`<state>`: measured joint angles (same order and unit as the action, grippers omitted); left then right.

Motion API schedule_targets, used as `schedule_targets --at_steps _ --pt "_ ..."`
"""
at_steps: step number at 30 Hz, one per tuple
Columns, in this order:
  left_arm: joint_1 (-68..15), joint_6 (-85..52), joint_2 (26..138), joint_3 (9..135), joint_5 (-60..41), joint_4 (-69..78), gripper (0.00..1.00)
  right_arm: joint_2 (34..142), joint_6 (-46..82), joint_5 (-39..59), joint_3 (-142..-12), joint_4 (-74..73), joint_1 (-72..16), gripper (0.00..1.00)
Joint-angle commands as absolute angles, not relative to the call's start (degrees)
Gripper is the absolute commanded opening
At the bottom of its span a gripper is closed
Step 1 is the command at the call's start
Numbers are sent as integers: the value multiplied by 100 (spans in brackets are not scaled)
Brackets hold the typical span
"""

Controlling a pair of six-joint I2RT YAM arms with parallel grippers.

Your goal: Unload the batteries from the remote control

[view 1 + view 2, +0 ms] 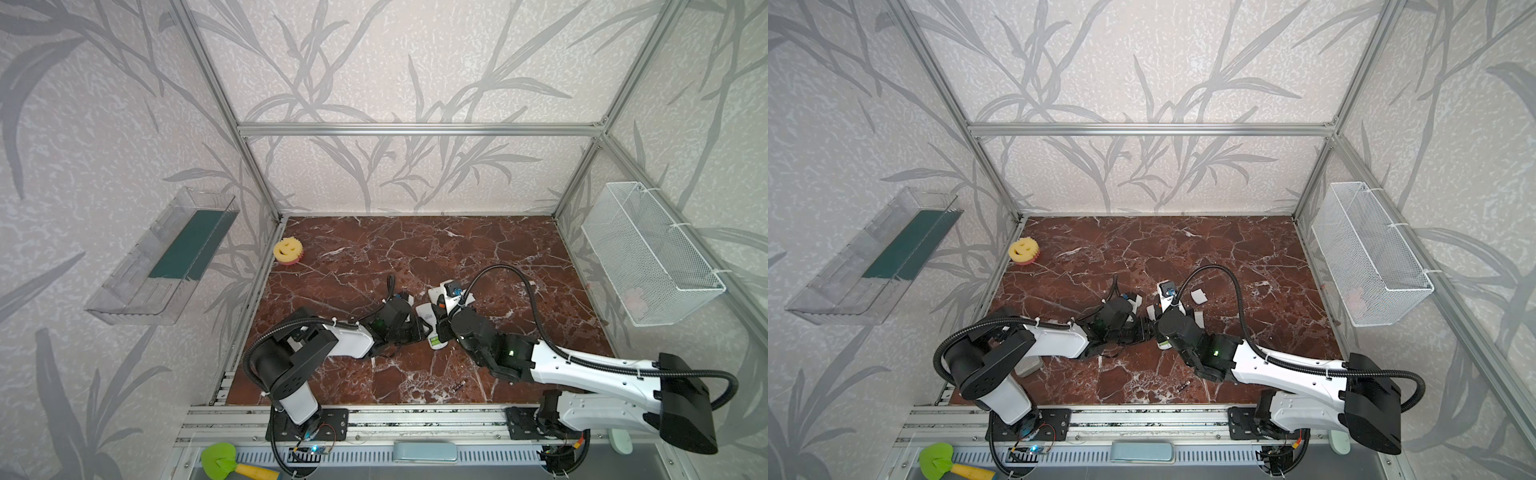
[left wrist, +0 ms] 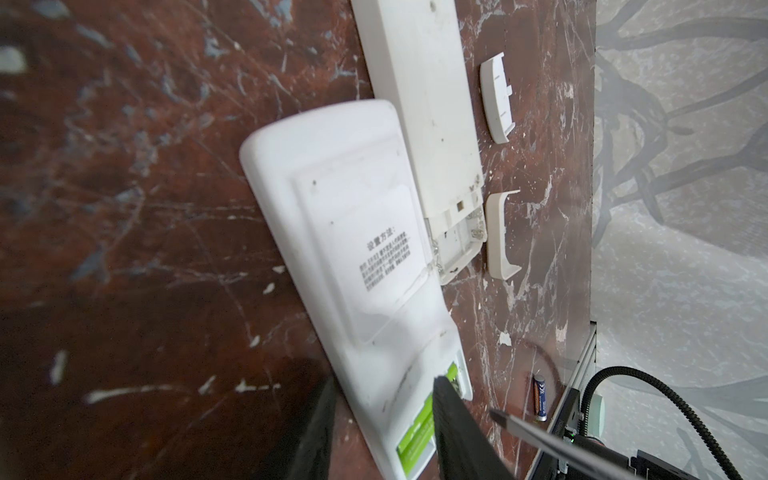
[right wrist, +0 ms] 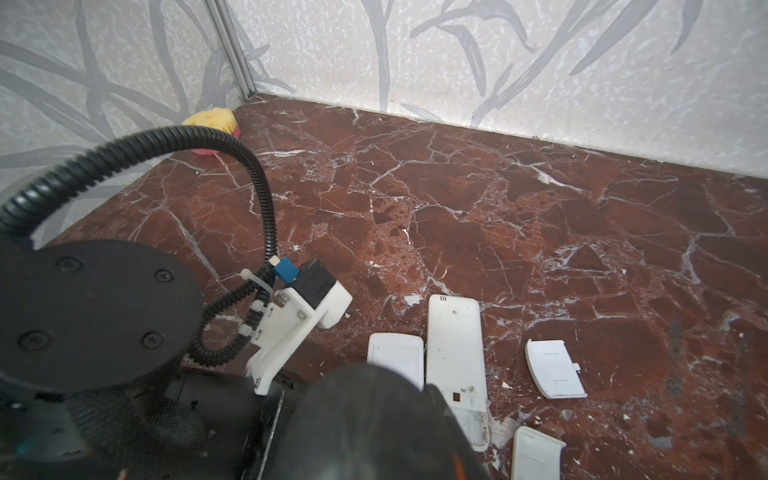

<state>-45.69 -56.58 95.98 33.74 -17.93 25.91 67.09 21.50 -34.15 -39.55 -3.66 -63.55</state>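
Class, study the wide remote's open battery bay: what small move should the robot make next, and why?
Probably ease the screwdriver tip across to the green batteries and lever one up. They lie in the open bay of the wide remote, the left pincer straddles that end, and the tip hangs beside the remote, not touching.

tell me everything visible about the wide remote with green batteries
The wide remote is white plastic, round-cornered, lying back-up on the marble table, a printed label on its back. The bay at one end is open, cover off, two green batteries inside. One long edge runs along the slim remote, seemingly touching. The left gripper has its jaws astride the bay end; the tip of a screwdriver sits just beside it.
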Motion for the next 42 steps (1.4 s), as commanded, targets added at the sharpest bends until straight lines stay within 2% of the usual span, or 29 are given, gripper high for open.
schedule_targets --at_steps 1,17,32,42 --pt "-4590 -5645 9765 3367 -1741 2030 42 6765 2081 -3768 -4102 -136 -6384 0" --pt "-4588 -5630 9733 3300 -1762 2064 42 7150 2424 -3684 -4148 -59 -6381 0" --pt "-4589 -5638 9725 3261 -1740 2083 42 6899 2258 -3850 -4496 267 -6390 0" --pt "-4590 -5632 9718 3261 -1749 2057 42 7124 2490 -3735 -4343 86 -6390 0"
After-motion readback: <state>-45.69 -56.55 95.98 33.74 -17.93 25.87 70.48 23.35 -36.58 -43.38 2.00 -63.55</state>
